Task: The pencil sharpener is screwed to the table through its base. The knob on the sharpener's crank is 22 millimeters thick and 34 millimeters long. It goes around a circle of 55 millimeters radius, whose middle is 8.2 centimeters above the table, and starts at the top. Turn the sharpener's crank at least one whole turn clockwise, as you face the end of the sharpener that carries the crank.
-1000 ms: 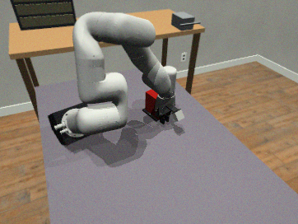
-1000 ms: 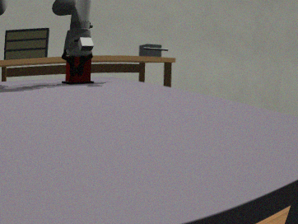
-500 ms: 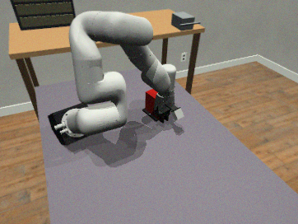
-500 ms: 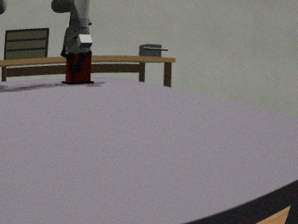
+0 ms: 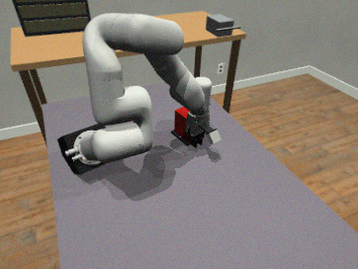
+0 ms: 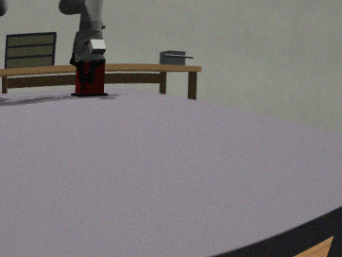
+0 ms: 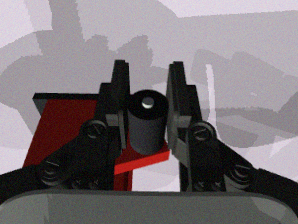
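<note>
The red pencil sharpener [image 5: 181, 122] stands on a dark base on the purple table, and also shows in the exterior view [image 6: 90, 81]. In the wrist view its red body [image 7: 67, 125] lies at the left and the red crank arm [image 7: 143, 160] runs under the fingers. The dark cylindrical crank knob [image 7: 145, 123] stands between my two black fingers. My gripper [image 7: 148, 80] is shut on the knob. In the top view the gripper [image 5: 199, 134] hangs low in front of the sharpener, near the table top.
My arm's base [image 5: 81, 148] sits at the table's left. A wooden side table behind carries a grey box [image 5: 221, 24] and a dark rack [image 5: 51, 15]. Wood floor lies to the right.
</note>
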`<action>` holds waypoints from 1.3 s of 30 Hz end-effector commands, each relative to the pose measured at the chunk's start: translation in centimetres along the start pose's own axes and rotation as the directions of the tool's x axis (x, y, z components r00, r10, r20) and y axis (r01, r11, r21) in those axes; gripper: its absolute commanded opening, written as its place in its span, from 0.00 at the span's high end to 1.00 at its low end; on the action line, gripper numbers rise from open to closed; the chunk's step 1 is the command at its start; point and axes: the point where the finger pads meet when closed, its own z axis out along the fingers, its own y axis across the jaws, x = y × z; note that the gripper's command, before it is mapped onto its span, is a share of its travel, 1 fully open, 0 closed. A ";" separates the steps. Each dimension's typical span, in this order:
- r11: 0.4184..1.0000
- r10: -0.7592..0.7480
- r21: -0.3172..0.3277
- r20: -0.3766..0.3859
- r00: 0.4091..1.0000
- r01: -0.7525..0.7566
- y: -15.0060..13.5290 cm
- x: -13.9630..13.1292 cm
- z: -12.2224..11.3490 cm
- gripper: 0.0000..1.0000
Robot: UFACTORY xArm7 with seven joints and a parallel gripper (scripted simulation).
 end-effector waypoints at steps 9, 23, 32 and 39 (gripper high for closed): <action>1.000 0.000 0.004 0.001 1.000 0.000 -0.1 0.0 -0.3 1.00; 1.000 0.000 0.004 0.001 1.000 0.000 0.1 0.0 -1.9 1.00; 1.000 0.000 0.004 0.001 1.000 0.000 -0.3 0.0 -4.0 1.00; 1.000 0.000 0.004 0.001 1.000 0.000 -1.0 0.0 -5.1 1.00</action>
